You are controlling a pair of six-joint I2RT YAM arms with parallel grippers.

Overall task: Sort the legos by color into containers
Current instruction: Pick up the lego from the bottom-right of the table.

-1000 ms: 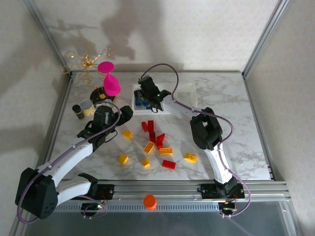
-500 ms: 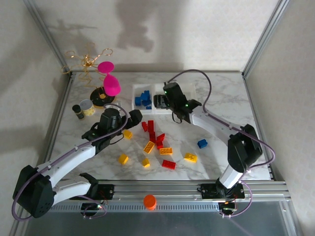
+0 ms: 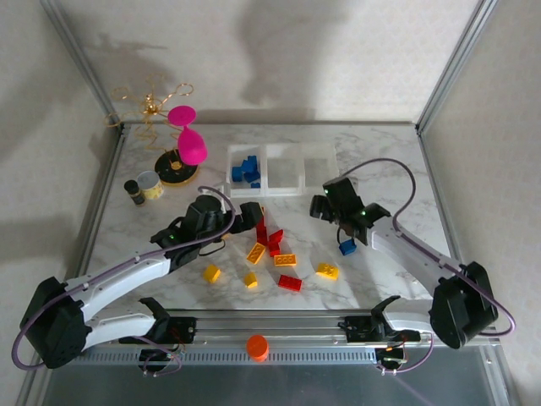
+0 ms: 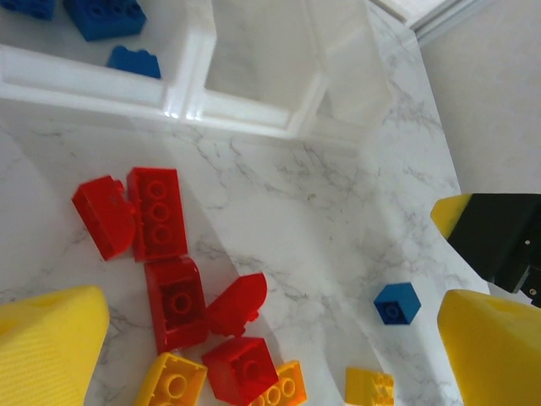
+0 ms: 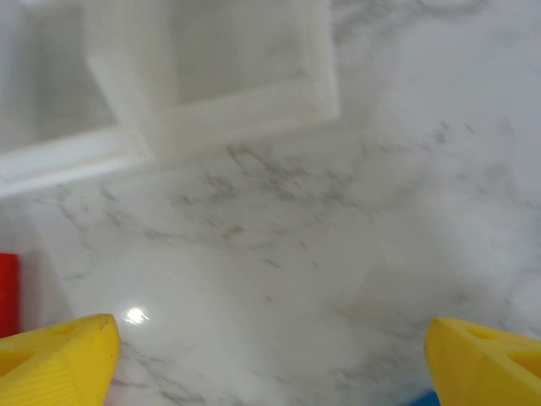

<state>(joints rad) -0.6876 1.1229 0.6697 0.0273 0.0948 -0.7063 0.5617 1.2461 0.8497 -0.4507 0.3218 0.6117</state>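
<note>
Overhead, two robot arms reach across a white marble-patterned table (image 3: 169,228) scattered with small studded bricks. The right gripper (image 5: 270,355) has its yellow fingers spread wide with nothing between them. It hangs just short of a lone blue brick (image 3: 347,247). The left gripper (image 4: 270,351) is also spread wide and empty, poised over a cluster of red bricks (image 4: 169,254).

The containers (image 3: 286,179), three joined square bins, sit in a row at the far side. The left bin holds several blue bricks (image 3: 247,171); the other two look empty. Yellow bricks (image 3: 326,271) lie nearer the arm bases.

The step in hand appears to be picking up the lone blue brick. To do it well, the right gripper should centre over the brick, come straight down and close on two flat side faces rather than the studs. It should then lift well above the bin rim before crossing to the left bin. The two grippers work near each other, so their paths need room.

The bricks are hard, glossy plastic with round studs; some red ones have a sloped or rounded top. The bins are thin, translucent and whitish. The tabletop is smooth and shows glare. The finger pads (image 5: 51,355) are yellow and finely ribbed.
</note>
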